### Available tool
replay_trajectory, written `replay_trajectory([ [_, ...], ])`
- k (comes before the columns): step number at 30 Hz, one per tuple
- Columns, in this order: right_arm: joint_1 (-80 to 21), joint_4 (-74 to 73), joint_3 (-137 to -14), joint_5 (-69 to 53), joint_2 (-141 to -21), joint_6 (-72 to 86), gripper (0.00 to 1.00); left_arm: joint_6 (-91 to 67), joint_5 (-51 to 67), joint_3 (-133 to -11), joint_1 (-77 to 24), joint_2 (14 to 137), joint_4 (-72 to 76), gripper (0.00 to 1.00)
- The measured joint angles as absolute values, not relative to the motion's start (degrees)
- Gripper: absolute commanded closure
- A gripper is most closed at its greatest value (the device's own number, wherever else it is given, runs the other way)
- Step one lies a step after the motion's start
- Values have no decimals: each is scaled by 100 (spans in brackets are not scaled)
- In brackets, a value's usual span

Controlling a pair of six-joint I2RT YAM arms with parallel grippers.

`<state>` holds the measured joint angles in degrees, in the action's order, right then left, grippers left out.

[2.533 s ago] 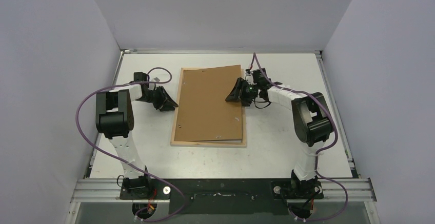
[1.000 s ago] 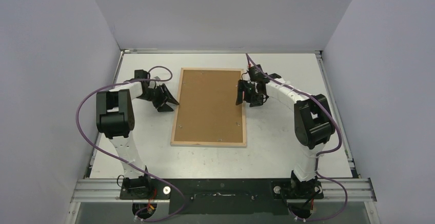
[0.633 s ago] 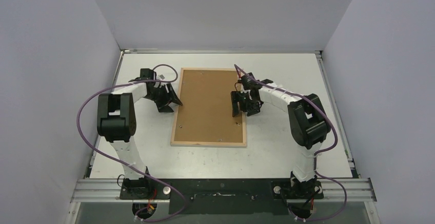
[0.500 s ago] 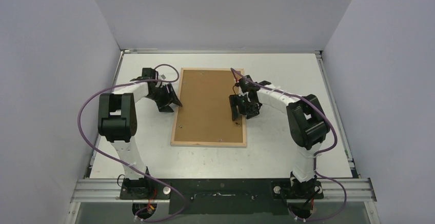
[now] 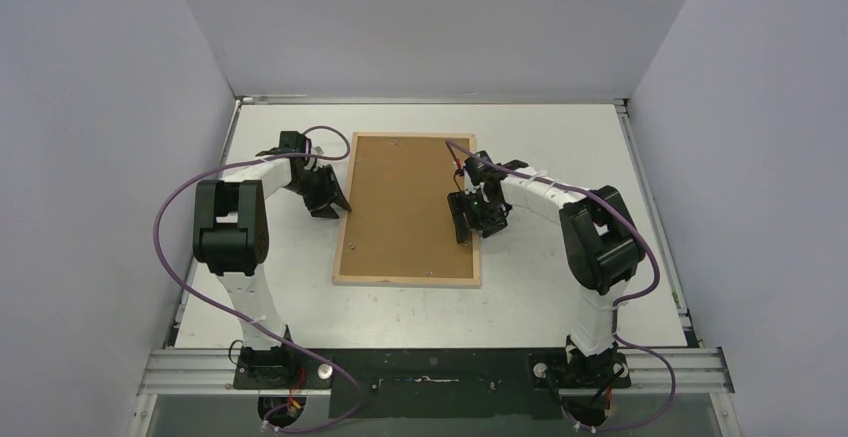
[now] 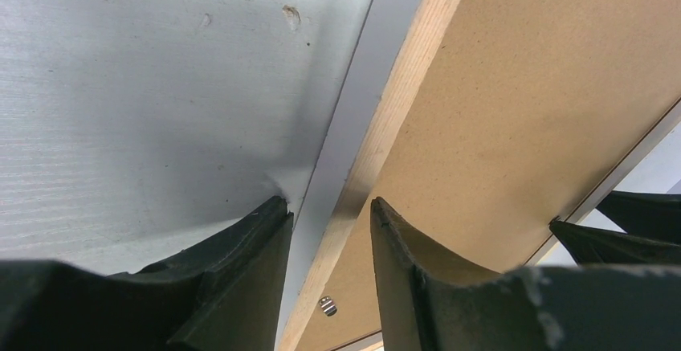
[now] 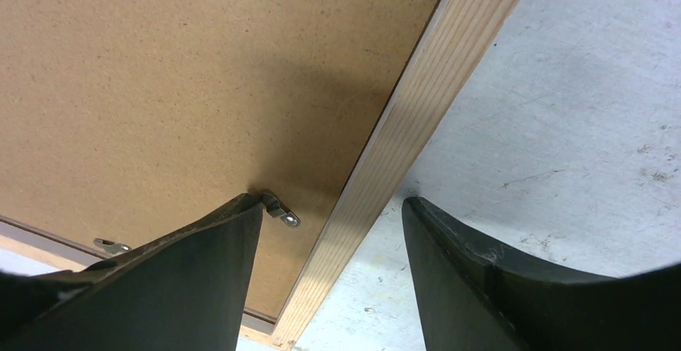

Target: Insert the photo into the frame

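Top camera looks down from behind my bases (image 5: 265, 365); wrist cameras sit close behind my fingers (image 6: 233, 287), sharing the frame (image 7: 438, 94) edges.

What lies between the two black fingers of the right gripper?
Right wrist view: the light wooden edge of the rectangular picture frame crosses inside the right gripper, beside a small metal tab on brown fibreboard backing.

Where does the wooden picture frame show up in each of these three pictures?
Top external: the frame lies flat in the centre of the picture.
Left wrist: the frame's wooden rim runs diagonally through the middle.
Right wrist: the rim slants from upper right to bottom centre.
Shared landmark: the brown backing board inside the rim, visible in all three.
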<state>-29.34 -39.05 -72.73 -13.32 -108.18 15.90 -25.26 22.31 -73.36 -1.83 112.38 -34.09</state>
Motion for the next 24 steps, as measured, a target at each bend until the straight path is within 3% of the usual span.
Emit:
replay_trajectory([
  [16, -2969, -3909, -7260, -1273, -10814, 1767, 59, -2521, 2228, -7397, -178, 11301, -3485, 65],
  [24, -2932, -3789, -7150, -1240, -10746, 2078, 64, -2521, 2255, -7422, -178, 11327, -3500, 66],
])
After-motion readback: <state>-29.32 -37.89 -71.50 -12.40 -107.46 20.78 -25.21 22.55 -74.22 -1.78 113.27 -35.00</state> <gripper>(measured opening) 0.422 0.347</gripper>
